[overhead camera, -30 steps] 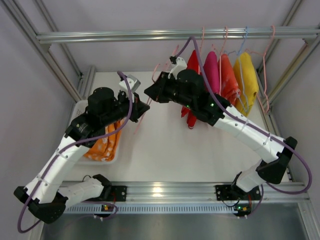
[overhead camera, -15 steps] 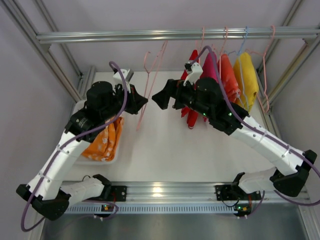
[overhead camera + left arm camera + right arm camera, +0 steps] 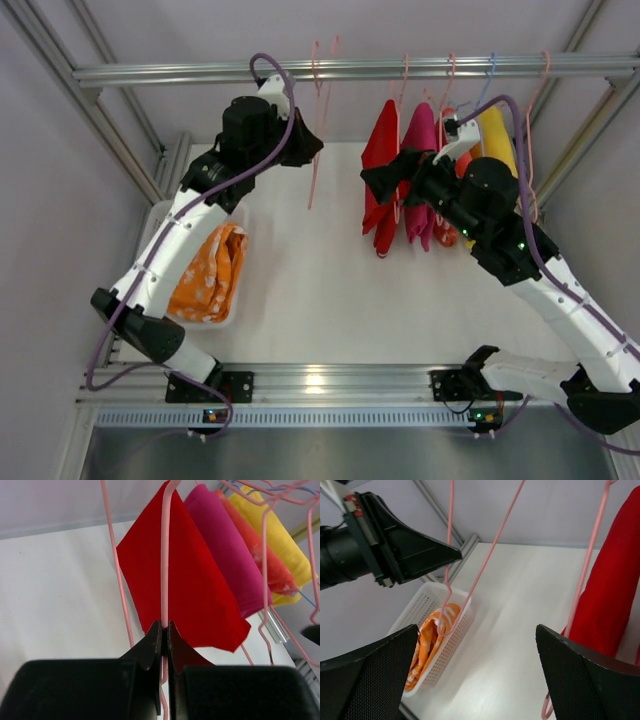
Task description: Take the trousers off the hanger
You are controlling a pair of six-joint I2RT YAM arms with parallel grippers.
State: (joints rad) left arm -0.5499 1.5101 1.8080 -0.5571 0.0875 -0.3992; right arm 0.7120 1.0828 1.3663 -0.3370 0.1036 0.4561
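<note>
The trousers (image 3: 208,275) lay in the basket (image 3: 158,212) at the near left, off the hanger (image 3: 164,555). Farther back, the right gripper (image 3: 392,172) stood spread and empty. Farthest, the left gripper (image 3: 163,630) pinched the bare hanger, which hung upright with its hook close to the rail (image 3: 200,72), likely its next stop.

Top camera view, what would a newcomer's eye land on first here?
Bright clothes hang from the rail at back right: a red garment, a magenta garment, an orange-red garment and a yellow garment. Left of them, the left gripper pinches an empty pale pink hanger up by the rail. The orange trousers lie in the white basket at far left.
</note>
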